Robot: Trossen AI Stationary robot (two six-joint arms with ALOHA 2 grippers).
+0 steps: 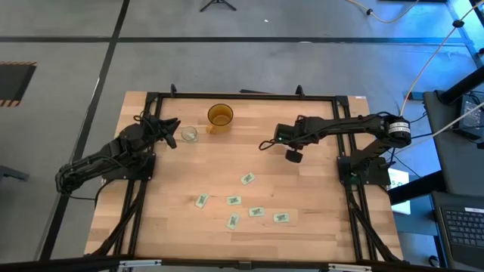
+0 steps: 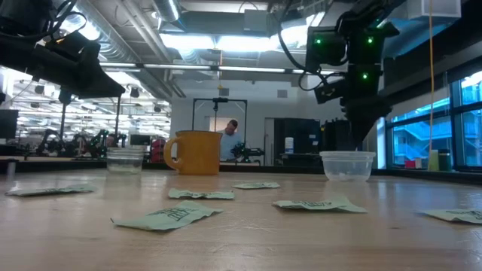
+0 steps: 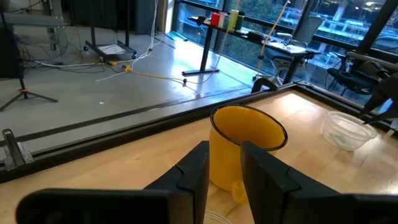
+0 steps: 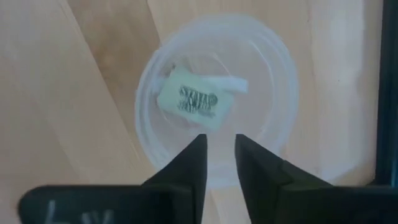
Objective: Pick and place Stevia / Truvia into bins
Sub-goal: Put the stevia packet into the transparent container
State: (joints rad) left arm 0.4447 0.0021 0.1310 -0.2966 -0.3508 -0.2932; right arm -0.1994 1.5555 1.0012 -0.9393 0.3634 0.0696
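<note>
Right gripper (image 4: 219, 152) parted and empty above the plastic bin (image 4: 219, 99), one Stevia packet (image 4: 194, 99) dropped inside, six more toward six o'clock; likely light, limp paper, best pinched across flat faces.

place: robotics lab | evidence: ceiling ducts (image 2: 135, 45), tripod (image 1: 218, 5), cables (image 3: 134, 59)

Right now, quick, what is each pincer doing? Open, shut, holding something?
Left pincer: open, holding nothing, near the amber cup.
Right pincer: open, empty, above the plastic cup with a Stevia packet lying inside.
</note>
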